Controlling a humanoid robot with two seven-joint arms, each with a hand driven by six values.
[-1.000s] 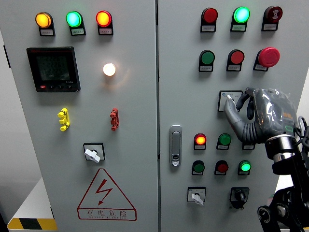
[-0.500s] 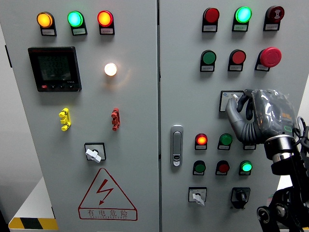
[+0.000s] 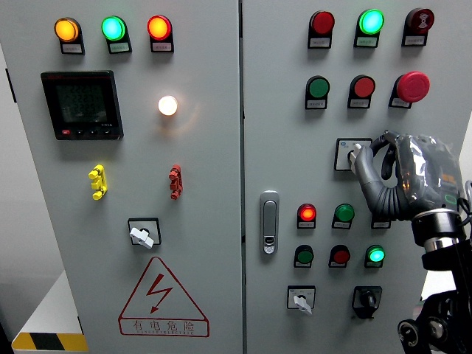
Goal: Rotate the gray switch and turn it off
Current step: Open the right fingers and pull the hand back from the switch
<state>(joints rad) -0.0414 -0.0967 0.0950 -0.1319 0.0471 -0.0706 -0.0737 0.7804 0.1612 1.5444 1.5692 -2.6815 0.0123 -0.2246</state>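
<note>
The gray rotary switch [image 3: 352, 153] sits on a square plate on the right cabinet door, below the red and green buttons. Its pale knob stands roughly upright. My right hand [image 3: 363, 153] comes up from the lower right. Its thumb and index finger are curled on the knob, and the hand hides the right half of the plate. My left hand does not show.
Two more gray switches sit at the lower left door [image 3: 141, 234] and the lower right door [image 3: 300, 299], beside a black knob [image 3: 366, 298]. A red mushroom button [image 3: 411, 86] is above my hand, lit red [image 3: 306, 214] and green [image 3: 376, 255] lamps below it, and a door handle [image 3: 269, 221] to the left.
My right hand has shifted slightly right and twisted, the thumb rising along the knob. The knob now stands more upright than one second ago.
</note>
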